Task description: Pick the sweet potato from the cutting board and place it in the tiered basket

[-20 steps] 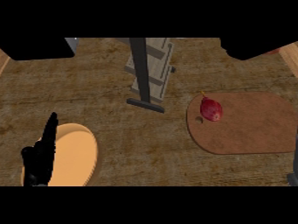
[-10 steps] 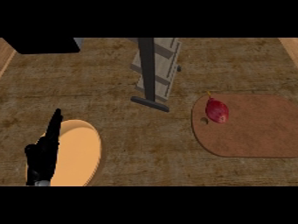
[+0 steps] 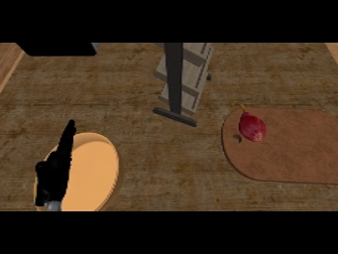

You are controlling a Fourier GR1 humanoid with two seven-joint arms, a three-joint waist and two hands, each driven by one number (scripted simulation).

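Sweet potato (image 3: pixel 252 127) on board (image 3: pixel 296 145): likely firm, light, rollable; best gripped mid-body, across the width. Left hand (image 3: pixel 54 171) resting, fingers straight, empty; right hand out of view.

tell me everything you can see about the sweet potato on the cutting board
The sweet potato is a dark red, roughly teardrop-shaped tuber with a thin pale tip pointing up and away from the robot. It looks smooth-skinned and whole. It lies flat at the left end of the brown cutting board, just beside the board's small hole. Only the board touches it; no hand is near it. The tiered basket stands apart, up and to its left.
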